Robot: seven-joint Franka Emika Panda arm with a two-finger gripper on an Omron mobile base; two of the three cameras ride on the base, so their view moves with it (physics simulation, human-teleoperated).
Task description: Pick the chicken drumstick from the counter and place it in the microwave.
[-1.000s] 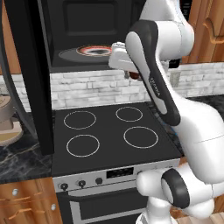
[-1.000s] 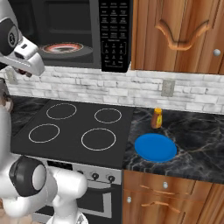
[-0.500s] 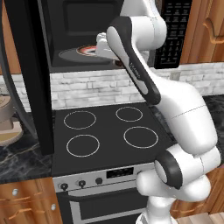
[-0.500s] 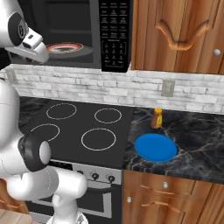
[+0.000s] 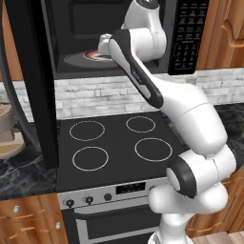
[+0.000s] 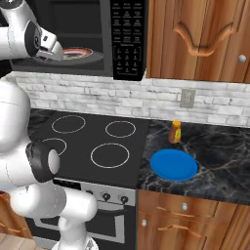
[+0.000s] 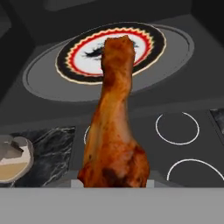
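Observation:
The chicken drumstick (image 7: 114, 127), reddish-brown, stands up between my fingers and hides their tips in the hand view. My gripper (image 5: 103, 45) is shut on it and is raised at the mouth of the open microwave (image 6: 128, 34). Beyond the drumstick lies the round red-rimmed plate (image 7: 111, 50) on the grey turntable (image 7: 43, 81). The same plate (image 5: 95, 56) sits just left of my hand in the left base view, and the plate (image 6: 79, 52) lies just right of my gripper (image 6: 52, 49) in the right base view. The black marble counter (image 6: 215, 161) is far below.
The microwave door (image 5: 28, 81) hangs open at the left. Under my arm is the black stovetop (image 5: 114, 143) with white rings. A blue plate (image 6: 173, 164) and an orange bottle (image 6: 175, 132) stand on the counter to the right. A pale appliance (image 5: 7, 128) sits far left.
My arm has swung up and leftward, carrying the hand from beside the microwave front to its opening, close to the red-rimmed plate.

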